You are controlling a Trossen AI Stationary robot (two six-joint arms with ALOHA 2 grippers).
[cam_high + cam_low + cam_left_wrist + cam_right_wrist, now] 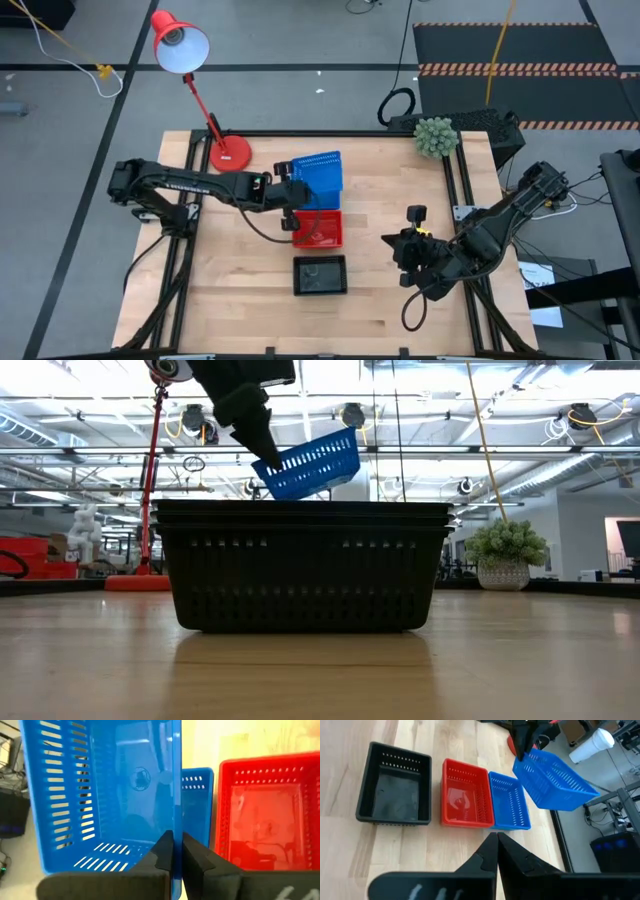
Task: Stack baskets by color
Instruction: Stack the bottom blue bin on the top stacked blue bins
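My left gripper [292,197] is shut on a blue basket [555,780], which hangs tilted in the air over another blue basket [510,800] standing on the table. Beside that one, toward the near edge, stand a red basket [467,795] and then nested black baskets [300,565], all in one row. My right gripper [497,837] hovers shut, holding nothing, over the table's right part, well clear of the row. My left gripper pinches one side wall of the lifted blue basket at its rim [176,827], one finger inside the basket and one outside. The fingers come slanting down from the table's left. The basket hangs tilted [310,465], lifted clear of everything below.
A red desk lamp [228,152] stands at the far left corner and a small potted plant [434,136] at the far right. Bare wood lies left and right of the basket row and along the near edge [300,330].
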